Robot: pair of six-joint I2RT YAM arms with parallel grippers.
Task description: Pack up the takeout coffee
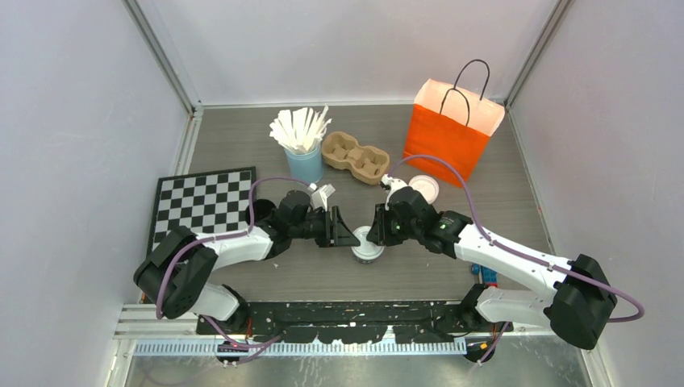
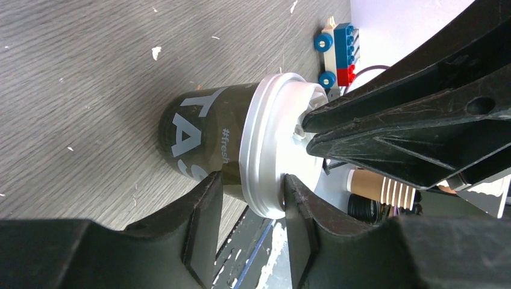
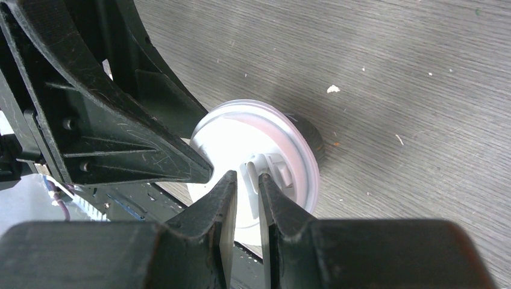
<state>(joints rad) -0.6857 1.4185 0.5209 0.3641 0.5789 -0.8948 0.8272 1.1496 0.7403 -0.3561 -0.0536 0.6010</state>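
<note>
A dark grey-black coffee cup [image 1: 367, 248] with a white lid stands at the table's middle front, between both grippers. In the left wrist view the cup [image 2: 199, 135] shows pale lettering, and my left gripper [image 2: 250, 180] is shut across the rim of its lid [image 2: 265, 150], one finger under the rim and one on top. My right gripper [image 3: 246, 177] is shut on the small raised tab [image 3: 254, 171] of the lid [image 3: 289, 150]. In the top view the left gripper [image 1: 347, 236] and right gripper [image 1: 377, 234] meet over the cup. A loose white lid lies beside the orange bag [image 1: 448, 137].
A brown cardboard cup carrier [image 1: 355, 156] and a light-blue cup of white sticks [image 1: 304, 161] stand at the back. A checkerboard [image 1: 202, 201] lies on the left. A small blue and red toy train [image 2: 337, 51] sits near the front right edge.
</note>
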